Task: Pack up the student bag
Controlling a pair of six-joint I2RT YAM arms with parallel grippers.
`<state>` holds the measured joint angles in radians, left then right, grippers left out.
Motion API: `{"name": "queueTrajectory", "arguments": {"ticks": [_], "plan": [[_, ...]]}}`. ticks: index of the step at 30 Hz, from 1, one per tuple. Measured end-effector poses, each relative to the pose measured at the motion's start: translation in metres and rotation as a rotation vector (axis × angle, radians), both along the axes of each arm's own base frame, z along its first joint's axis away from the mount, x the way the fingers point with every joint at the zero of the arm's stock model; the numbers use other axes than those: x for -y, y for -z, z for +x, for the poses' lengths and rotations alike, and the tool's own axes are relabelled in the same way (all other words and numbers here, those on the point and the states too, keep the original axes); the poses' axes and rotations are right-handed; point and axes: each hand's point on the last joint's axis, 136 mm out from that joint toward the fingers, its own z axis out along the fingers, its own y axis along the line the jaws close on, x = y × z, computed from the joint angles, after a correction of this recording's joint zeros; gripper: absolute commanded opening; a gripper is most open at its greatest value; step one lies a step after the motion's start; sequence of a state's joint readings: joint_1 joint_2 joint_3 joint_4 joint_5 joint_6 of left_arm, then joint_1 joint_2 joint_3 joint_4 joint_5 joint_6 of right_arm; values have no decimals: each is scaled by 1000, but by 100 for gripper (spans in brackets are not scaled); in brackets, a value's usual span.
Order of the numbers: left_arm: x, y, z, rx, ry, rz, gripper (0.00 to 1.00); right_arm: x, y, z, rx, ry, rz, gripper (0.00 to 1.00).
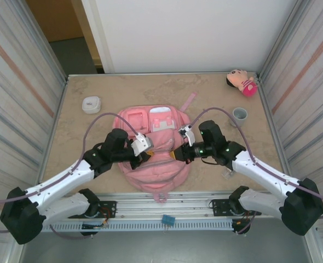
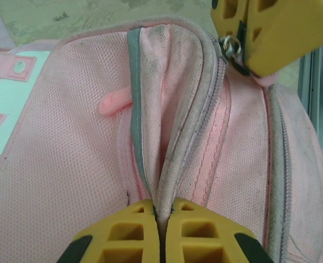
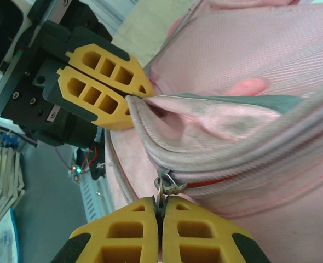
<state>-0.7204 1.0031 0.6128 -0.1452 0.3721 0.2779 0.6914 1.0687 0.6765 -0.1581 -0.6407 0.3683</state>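
The table [image 1: 205,87] carries the student bag [image 1: 156,170], which lies flat at the middle, close to the near edge. Its long axis runs from the near edge toward the far side. The end with the pale patch pockets points away from the arms' bases, and a small loop at the other end overhangs the near edge.

The left arm [image 1: 68,175] reaches in from the bag's left, forearm low and angled inward. The right arm [image 1: 260,170] mirrors it from the bag's right, and the two wrists meet over the bag's middle.

The left gripper [image 2: 161,211] is clamped on a raised fold of the bag's fabric beside the zip edge, lifting it into a ridge. The right gripper [image 3: 161,205] faces it, just beside, and is pinched tight on the metal zip pull [image 3: 164,183].

A plush doll [image 1: 241,82] lies well beyond the bag's far right corner. A grey cup [image 1: 240,115] stands upright to the bag's right. A white case [image 1: 91,104] sits off the bag's far left.
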Motion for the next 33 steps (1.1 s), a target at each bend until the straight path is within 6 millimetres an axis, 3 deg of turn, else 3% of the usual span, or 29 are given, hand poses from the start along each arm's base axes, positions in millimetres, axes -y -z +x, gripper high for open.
{"name": "queueTrajectory", "arguments": {"ticks": [4,8,12,15,19,33], "plan": [[8,5,-2,-11,14,16,0,-10,8,-6,-21,4,-26,8],[10,9,-3,-12,20,30,0,-19,16,-9,-64,0,-36,32],[12,4,-1,28,34,26,0,-18,1,-7,-68,26,10,51],[12,-4,1,83,44,21,0,-1,-16,10,-84,123,88,54],[11,-4,1,114,62,28,0,21,-22,37,-178,275,164,54],[12,-1,-2,144,101,28,0,-2,-11,47,-482,362,242,54]]}}
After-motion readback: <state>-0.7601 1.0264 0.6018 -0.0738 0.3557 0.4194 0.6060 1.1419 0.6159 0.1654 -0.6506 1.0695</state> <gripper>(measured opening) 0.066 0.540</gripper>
